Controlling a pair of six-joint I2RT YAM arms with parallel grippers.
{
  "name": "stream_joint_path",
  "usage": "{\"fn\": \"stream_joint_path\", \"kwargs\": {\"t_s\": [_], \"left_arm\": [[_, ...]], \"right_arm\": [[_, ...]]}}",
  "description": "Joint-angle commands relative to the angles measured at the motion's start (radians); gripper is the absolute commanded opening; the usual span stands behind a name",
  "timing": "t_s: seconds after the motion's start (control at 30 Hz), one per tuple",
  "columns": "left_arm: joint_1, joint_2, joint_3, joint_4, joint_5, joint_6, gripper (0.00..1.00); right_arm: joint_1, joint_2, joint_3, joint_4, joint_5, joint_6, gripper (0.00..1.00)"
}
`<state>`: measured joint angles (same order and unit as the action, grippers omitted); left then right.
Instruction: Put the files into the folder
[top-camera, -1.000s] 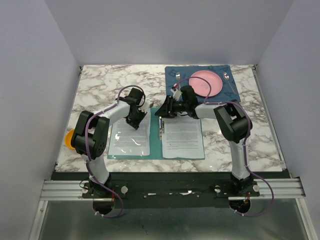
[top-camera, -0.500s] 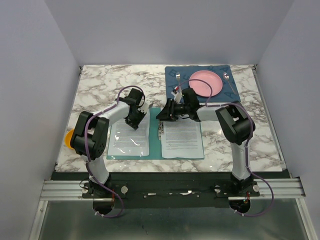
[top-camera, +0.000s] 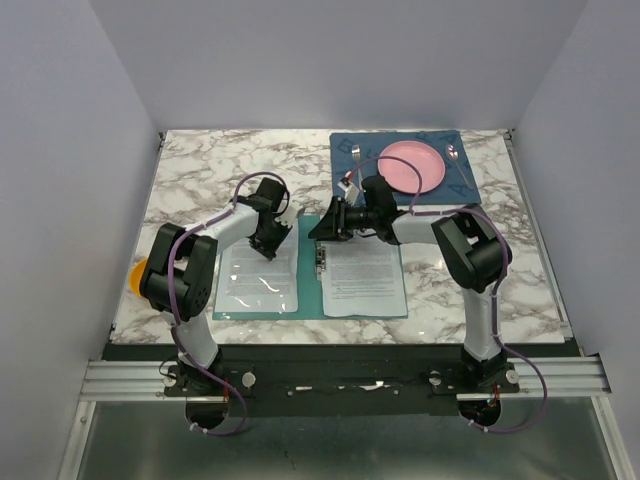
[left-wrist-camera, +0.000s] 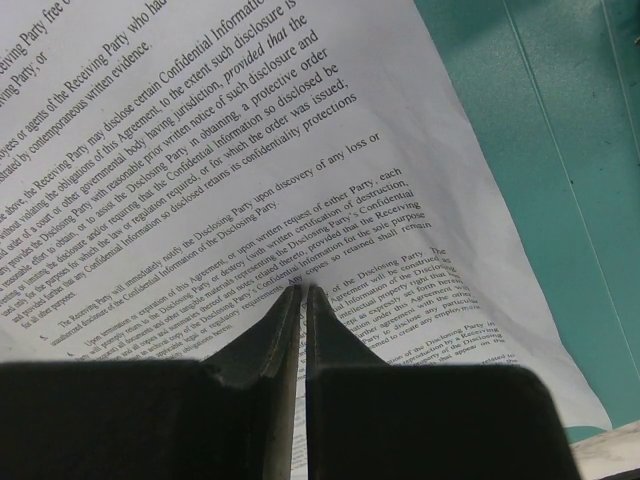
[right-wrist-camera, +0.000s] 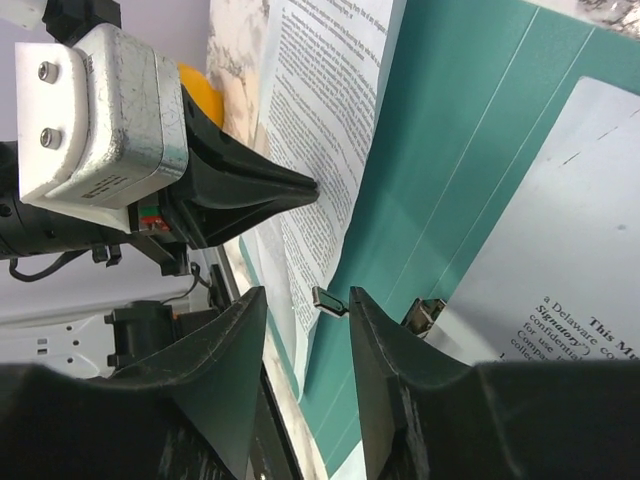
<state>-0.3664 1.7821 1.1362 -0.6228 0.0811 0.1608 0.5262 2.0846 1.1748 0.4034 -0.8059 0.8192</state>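
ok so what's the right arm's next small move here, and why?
Probably close the right gripper on the clip lever: in the wrist view its open fingers bracket that metal tab at the folder spine, while the shut left gripper rests its tips on the printed sheet, apparently pinning it.

Marble-patterned table (top-camera: 200, 170), white veined with grey. At the near middle, lying open and flat on it, a teal folder (top-camera: 311, 298), both halves down on the surface. At the far right, a dark blue placemat (top-camera: 400, 139), near the folder's far edge. At the left edge, a small orange round thing (top-camera: 137, 276), partly hidden, well apart from both.
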Motion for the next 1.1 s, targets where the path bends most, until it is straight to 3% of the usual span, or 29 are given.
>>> {"fn": "stream_joint_path", "kwargs": {"t_s": [0.0,0.4,0.6,0.7,0.77,0.83,0.87,0.9,1.0,1.07], "left_arm": [[0.004,-0.018,-0.021,-0.012,-0.032,0.011,0.12],[0.006,-0.030,-0.015,-0.020,-0.035,0.009,0.12],[0.004,-0.068,0.029,-0.070,-0.020,-0.001,0.12],[0.006,-0.122,0.082,-0.113,-0.001,-0.018,0.13],[0.004,-0.160,0.128,-0.133,0.014,-0.039,0.15],[-0.003,-0.176,0.177,-0.152,0.028,-0.052,0.20],[-0.009,-0.182,0.192,-0.156,0.023,-0.058,0.23],[-0.015,-0.184,0.206,-0.160,0.019,-0.069,0.33],[-0.061,-0.187,0.240,-0.138,-0.049,-0.089,0.50],[-0.112,-0.185,0.240,-0.117,-0.136,-0.098,0.57]], "right_arm": [[0.018,-0.044,-0.020,0.028,-0.048,-0.006,0.46],[0.043,-0.115,-0.075,-0.037,-0.107,-0.072,0.44],[0.041,-0.156,-0.092,-0.098,-0.076,-0.120,0.38],[0.043,-0.181,-0.086,-0.152,-0.033,-0.167,0.26],[0.044,-0.207,-0.087,-0.182,-0.009,-0.189,0.12],[0.052,-0.245,-0.098,-0.207,0.055,-0.222,0.01],[0.055,-0.264,-0.102,-0.216,0.083,-0.236,0.00],[0.067,-0.282,-0.107,-0.230,0.114,-0.270,0.00],[0.109,-0.378,-0.138,-0.288,0.267,-0.354,0.00],[0.136,-0.487,-0.193,-0.310,0.436,-0.391,0.00]]}}
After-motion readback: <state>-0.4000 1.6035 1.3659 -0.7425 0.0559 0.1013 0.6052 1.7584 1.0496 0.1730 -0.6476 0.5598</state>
